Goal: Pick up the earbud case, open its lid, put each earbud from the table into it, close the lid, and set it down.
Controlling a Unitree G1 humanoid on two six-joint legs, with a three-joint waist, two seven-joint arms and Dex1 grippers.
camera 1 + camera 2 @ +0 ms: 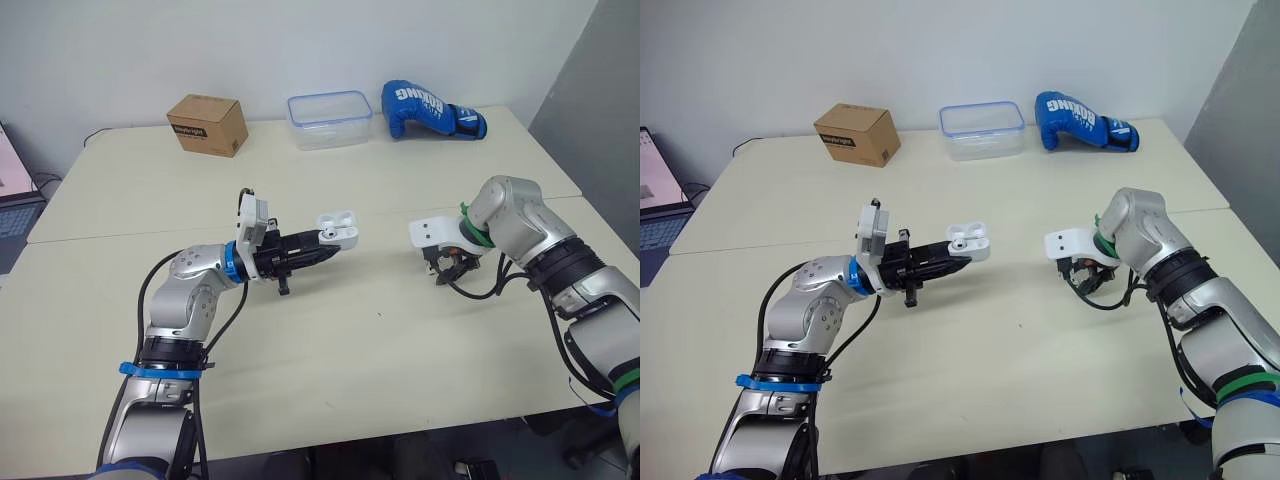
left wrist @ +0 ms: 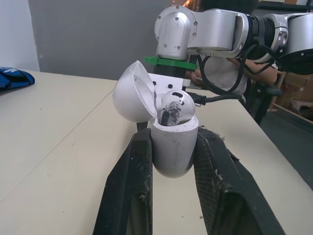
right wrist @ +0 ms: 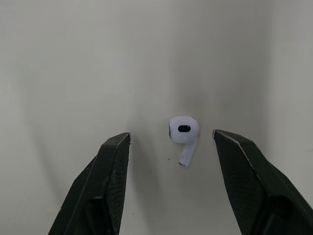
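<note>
Left gripper [image 2: 174, 141]: clamped on case [image 1: 338, 229], held off table [image 1: 330, 340] | lid [image 2: 133, 92]: swung open | seated earbud [image 2: 173, 108]: 1 seen inside case | right gripper [image 3: 171, 137]: spread wide, pointed down at table | loose earbud [image 3: 184, 133]: laid on table between right fingers, touched by neither

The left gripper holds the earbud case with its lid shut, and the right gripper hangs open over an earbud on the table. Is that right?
Not quite: the lid is open, tipped back, as the left wrist view shows. The rest stands: the left gripper holds the earbud case, and the right gripper hangs open over a loose earbud on the table.
</note>
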